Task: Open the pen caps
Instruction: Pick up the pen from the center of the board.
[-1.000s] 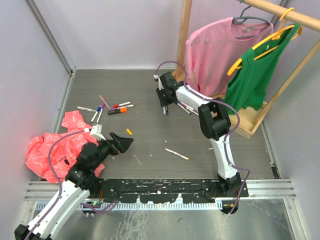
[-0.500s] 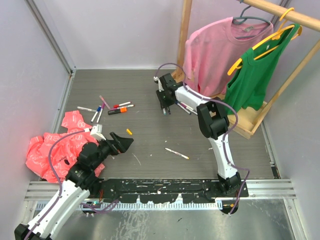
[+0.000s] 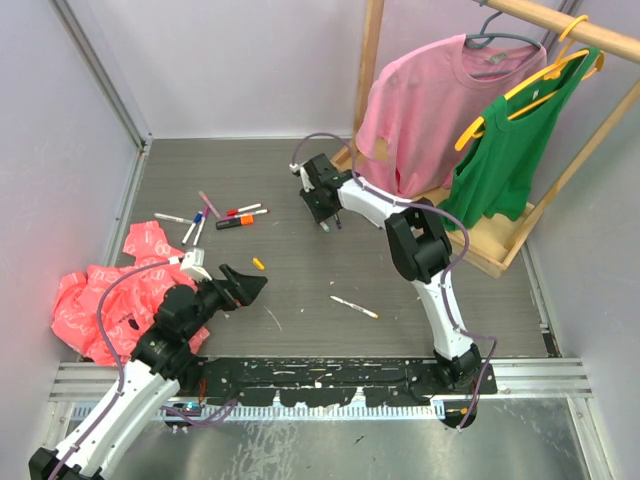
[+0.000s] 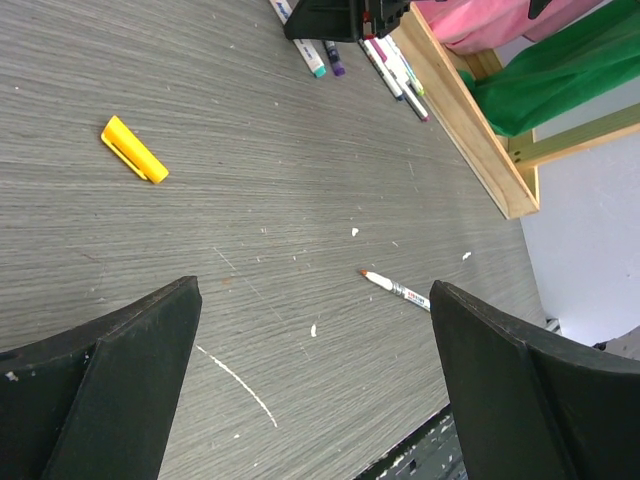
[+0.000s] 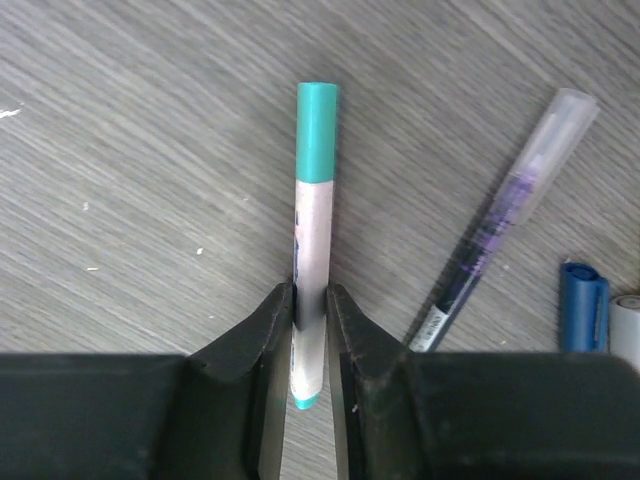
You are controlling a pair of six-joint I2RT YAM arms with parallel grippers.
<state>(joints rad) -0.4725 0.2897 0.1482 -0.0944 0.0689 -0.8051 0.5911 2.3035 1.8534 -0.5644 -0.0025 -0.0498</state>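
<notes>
Near, lower left of top view: left gripper [image 3: 243,286], jaws wide apart, empty. Far, upper centre: right gripper [image 5: 310,300] clamped on barrel of pen [image 5: 312,240]; pen axis ran straight out from jaws, teal cap [image 5: 317,130] at far tip, clear of grip. Left arm well apart from cap

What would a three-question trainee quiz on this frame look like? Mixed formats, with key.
1. True or false: the left gripper stands open, holding nothing.
2. Pick one: the right gripper grips the teal-capped pen A) by its cap, B) by its white barrel, C) not at all.
3. Fill in: the loose cap lying on the table ahead of the left gripper is ___ in colour.

Key: 1 true; 2 B; 3 yellow.
</notes>
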